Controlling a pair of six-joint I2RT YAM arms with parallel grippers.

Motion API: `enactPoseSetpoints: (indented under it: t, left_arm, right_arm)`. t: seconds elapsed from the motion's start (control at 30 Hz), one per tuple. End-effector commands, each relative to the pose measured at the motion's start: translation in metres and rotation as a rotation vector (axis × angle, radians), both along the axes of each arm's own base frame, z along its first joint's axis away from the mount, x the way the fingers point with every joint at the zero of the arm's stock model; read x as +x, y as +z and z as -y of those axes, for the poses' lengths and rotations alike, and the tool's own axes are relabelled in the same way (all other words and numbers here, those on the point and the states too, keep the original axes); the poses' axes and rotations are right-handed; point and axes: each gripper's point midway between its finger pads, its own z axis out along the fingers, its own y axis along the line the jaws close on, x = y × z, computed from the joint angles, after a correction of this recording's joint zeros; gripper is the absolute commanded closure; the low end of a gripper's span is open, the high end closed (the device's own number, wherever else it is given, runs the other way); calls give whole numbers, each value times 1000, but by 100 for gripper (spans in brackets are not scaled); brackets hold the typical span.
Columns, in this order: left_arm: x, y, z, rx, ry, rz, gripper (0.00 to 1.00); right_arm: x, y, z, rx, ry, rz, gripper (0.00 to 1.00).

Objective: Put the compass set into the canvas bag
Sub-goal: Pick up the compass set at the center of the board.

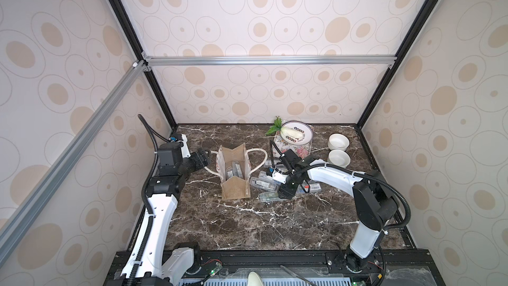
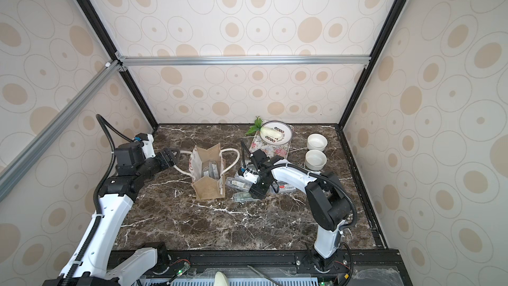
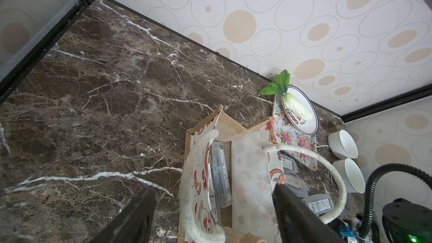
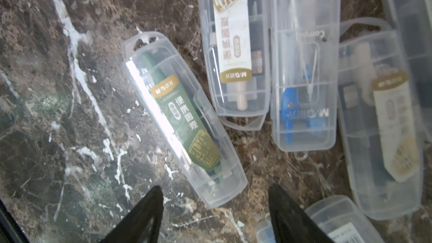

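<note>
Progress looks partial to me: the canvas bag stands upright with its mouth open near the middle of the marble table. At least two clear compass cases are already down inside it, lying lengthwise. Several more cases lie loose on the table just beside the bag, on the right arm's side. Among them are a green-labelled case, a cream-labelled case and a blue compass case, so I'd judge a fair part of the job is yet to be done. The right gripper hangs low over that cluster, near the green-labelled case. Its jaws are parted with only bare marble between them, so it holds nothing and touches nothing I can make out. The left gripper sits at the bag's other side with its jaws spread wide. They straddle the near white rope handle and part of the printed side panel without closing on either. Whether a finger brushes the fabric I can't tell.
</note>
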Motion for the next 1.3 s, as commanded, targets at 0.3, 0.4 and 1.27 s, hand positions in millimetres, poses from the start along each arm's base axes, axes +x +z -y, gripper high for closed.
enactPoseSetpoints:
  t: [0.3, 0.4, 1.27]
  left_arm:
    - [-4, 16, 0, 23, 1, 39, 19]
    - [-5, 17, -1, 23, 1, 41, 19]
    - [-4, 21, -1, 26, 1, 52, 19]
  right_arm:
    - [-16, -28, -16, -22, 105, -70, 29]
    - [-22, -29, -14, -38, 114, -79, 30]
    - [-28, -54, -6, -183, 86, -34, 38]
